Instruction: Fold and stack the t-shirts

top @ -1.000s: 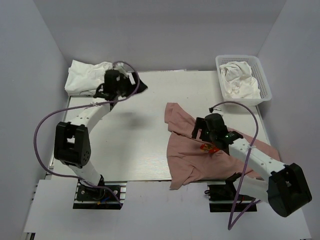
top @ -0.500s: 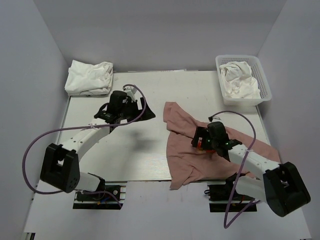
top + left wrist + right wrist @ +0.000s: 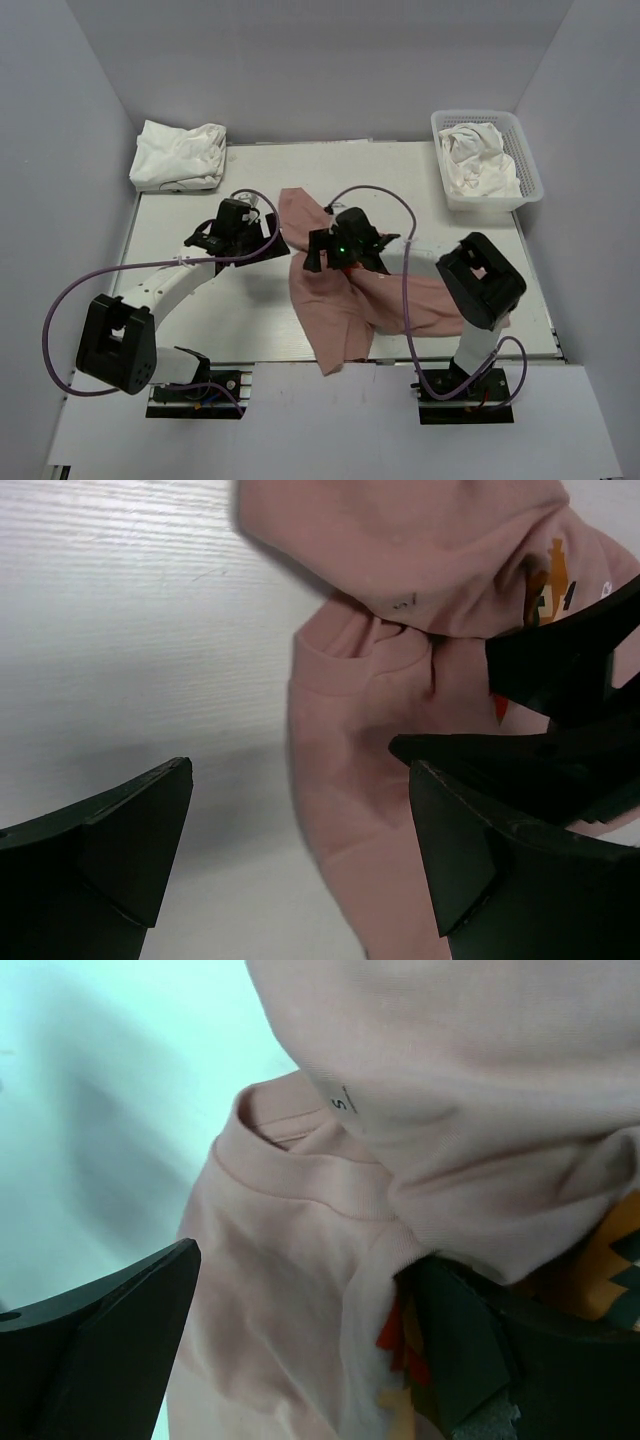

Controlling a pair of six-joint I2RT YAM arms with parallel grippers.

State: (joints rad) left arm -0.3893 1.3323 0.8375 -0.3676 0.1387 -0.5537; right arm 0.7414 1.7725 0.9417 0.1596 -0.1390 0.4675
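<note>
pink t-shirt (image 3: 330, 310) has been dragged left toward centre; right gripper (image 3: 318, 258) and left gripper (image 3: 272, 240) gape wide, gripping nothing. spreading step, i judge; next needs its collar edge pinched.

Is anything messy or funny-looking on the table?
Yes. The pink t-shirt lies rumpled and crooked in the middle of the table, part flopped over its own collar, and one corner seems to hang past the near edge. The white t-shirt at the far left corner is folded fairly neatly.

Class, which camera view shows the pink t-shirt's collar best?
Right wrist: the collar is close and sharp, size tag included. Left wrist shows it smaller; top external shows the whole pink t-shirt, collar indistinguishable.
</note>
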